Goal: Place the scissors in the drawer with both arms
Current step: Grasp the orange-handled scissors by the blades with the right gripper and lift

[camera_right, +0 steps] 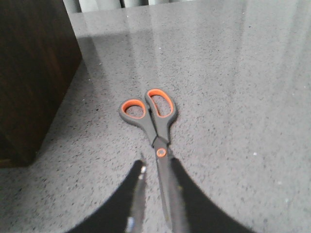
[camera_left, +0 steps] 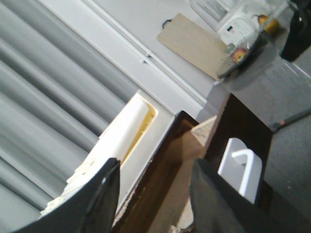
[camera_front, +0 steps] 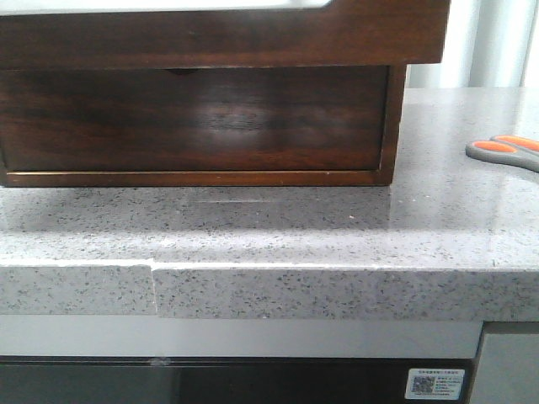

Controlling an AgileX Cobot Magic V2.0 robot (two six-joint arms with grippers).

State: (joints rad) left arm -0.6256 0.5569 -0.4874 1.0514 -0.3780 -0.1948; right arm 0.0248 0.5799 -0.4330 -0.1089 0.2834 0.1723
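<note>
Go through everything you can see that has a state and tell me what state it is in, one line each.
scissors: closed, lying flat on the countertop, blades below the right gripper's fingers
drawer: pulled out over the wooden box
left gripper: open, at the drawer
right gripper: open above the blades, not yet closed

left gripper (camera_left: 155, 194): two broad glossy black fingers (camera_left: 92, 204), lower part of frame | right gripper (camera_right: 155, 194): two dark tapering fingers (camera_right: 192, 204), curved edges, pale glints on one, bottom centre
</note>
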